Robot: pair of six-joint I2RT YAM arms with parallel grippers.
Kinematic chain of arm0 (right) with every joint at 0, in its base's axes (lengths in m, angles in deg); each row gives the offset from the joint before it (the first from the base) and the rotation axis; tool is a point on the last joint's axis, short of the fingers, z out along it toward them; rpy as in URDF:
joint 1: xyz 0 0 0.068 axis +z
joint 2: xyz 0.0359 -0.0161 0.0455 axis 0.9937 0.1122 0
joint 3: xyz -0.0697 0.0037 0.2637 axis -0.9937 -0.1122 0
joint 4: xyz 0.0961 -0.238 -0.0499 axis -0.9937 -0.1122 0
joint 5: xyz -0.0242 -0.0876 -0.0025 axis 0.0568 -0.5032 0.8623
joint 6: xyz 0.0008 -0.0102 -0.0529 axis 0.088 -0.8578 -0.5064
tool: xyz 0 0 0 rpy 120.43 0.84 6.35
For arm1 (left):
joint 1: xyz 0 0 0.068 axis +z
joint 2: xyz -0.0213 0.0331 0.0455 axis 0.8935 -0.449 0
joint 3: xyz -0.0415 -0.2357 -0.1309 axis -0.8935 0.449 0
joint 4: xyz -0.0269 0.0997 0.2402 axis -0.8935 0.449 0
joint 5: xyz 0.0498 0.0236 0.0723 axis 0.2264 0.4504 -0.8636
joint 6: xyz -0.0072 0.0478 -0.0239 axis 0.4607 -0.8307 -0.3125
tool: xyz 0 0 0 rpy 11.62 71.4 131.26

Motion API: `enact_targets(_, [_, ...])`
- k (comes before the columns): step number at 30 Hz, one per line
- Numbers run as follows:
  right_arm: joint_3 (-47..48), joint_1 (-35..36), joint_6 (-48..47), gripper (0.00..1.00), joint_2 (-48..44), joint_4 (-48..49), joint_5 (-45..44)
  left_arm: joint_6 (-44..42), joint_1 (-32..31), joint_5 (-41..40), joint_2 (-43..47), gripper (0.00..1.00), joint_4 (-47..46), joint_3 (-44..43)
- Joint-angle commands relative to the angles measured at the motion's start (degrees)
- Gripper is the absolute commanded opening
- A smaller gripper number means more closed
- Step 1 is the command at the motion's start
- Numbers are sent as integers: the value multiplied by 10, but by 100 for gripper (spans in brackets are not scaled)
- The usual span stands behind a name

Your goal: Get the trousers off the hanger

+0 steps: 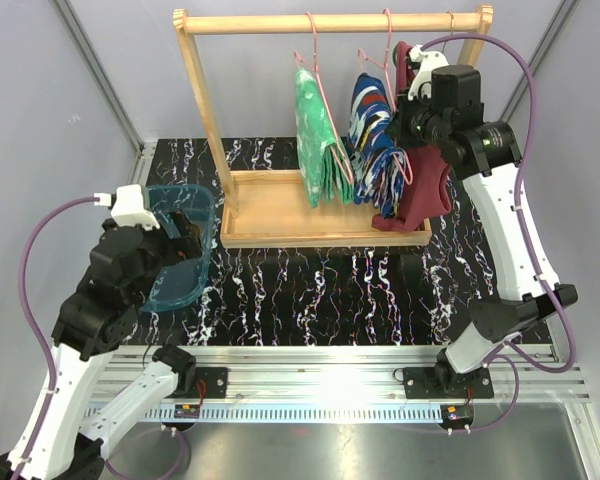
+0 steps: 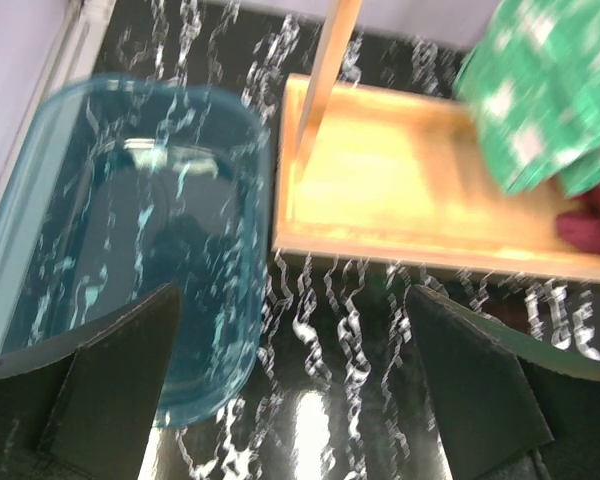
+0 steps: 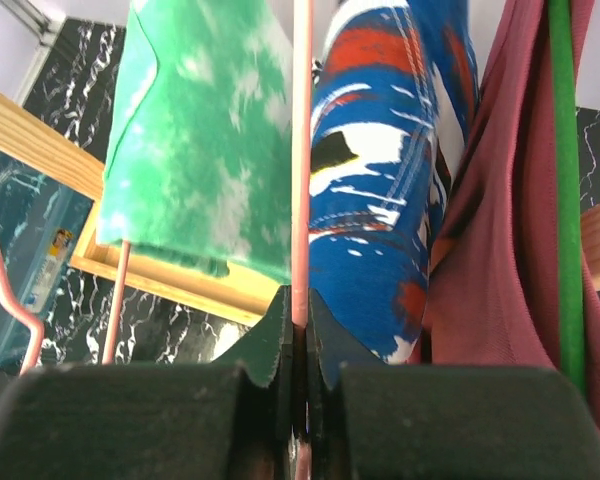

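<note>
Two pairs of trousers hang on pink hangers from the wooden rack (image 1: pixel 330 22): a mottled green-and-white pair (image 1: pixel 318 140) (image 3: pixel 200 140) and a blue pair with red, white and black patches (image 1: pixel 373 140) (image 3: pixel 380 180). My right gripper (image 1: pixel 402 108) (image 3: pixel 300 310) is up beside the blue pair. It is shut on a thin pink hanger wire (image 3: pixel 301 150) that is part of the blue pair's hanger. My left gripper (image 1: pixel 185 235) (image 2: pixel 292 295) hangs wide open and empty over the table, at the blue bin (image 2: pixel 130 230).
A maroon tank top (image 1: pixel 425 185) (image 3: pixel 500 250) hangs on a green hanger (image 3: pixel 562 180) right of the blue trousers. The rack's wooden base tray (image 1: pixel 280 205) (image 2: pixel 400 180) lies under the clothes. The translucent blue bin (image 1: pixel 180 250) sits left of it on the black marbled table.
</note>
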Motion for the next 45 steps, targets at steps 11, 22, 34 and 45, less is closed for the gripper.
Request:
enact_targets(11, [23, 2, 57, 0, -80, 210, -15, -26, -8, 104, -77, 99, -98, -123])
enact_targets(22, [86, 1, 66, 0, -77, 209, -2, -25, -30, 143, -139, 99, -164, -168])
enact_targets(34, [81, 1, 90, 0, -126, 200, 23, -122, -188, 57, -202, 99, -237, -249])
enact_targets(45, [0, 1, 125, 0, -253, 116, 25, -261, -439, -141, -362, 99, -298, -353])
